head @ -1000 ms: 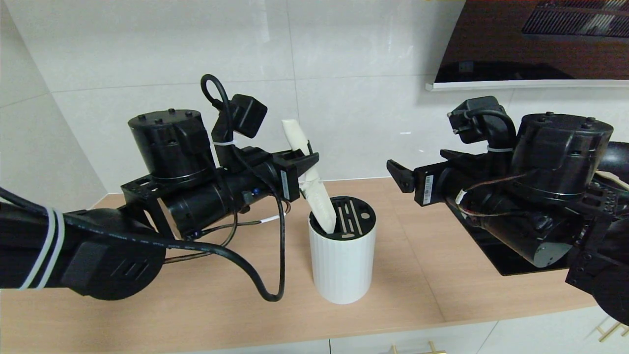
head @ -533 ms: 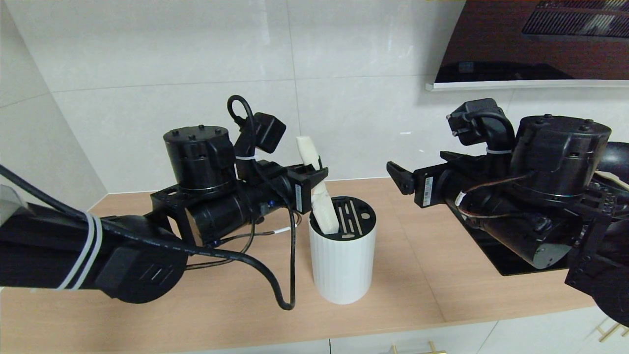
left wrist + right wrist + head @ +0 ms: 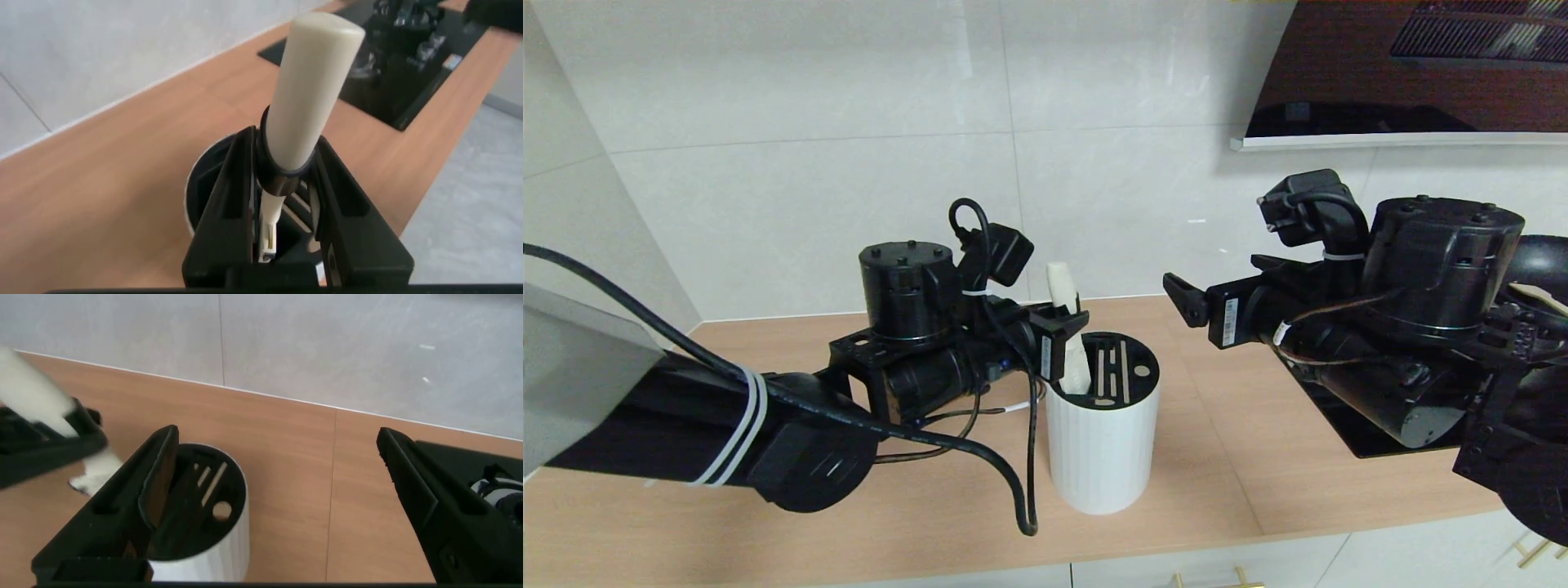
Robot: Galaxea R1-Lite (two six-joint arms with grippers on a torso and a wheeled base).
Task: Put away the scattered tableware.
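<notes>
A white ribbed knife holder [image 3: 1103, 445] with a black slotted top stands on the wooden counter [image 3: 931, 506]. My left gripper [image 3: 1063, 327] is shut on a cream-handled knife [image 3: 1068, 343] whose blade goes down into a slot at the holder's left side. From the left wrist, the cream handle [image 3: 309, 90] rises between the fingers [image 3: 237, 204] above the holder [image 3: 200, 192]. My right gripper [image 3: 1188, 298] hangs open above the counter, to the right of the holder and apart from it; its fingers [image 3: 139, 498] frame the holder [image 3: 204, 518].
A black hob [image 3: 1347, 425] is set into the counter at the right, under a dark range hood [image 3: 1405, 73]. White tiled wall [image 3: 931, 147] runs behind. Bare counter lies left of and in front of the holder.
My left gripper has come down and to the right with the knife, sinking the blade deeper into the holder. The holder has shifted slightly right. The right arm has barely moved.
</notes>
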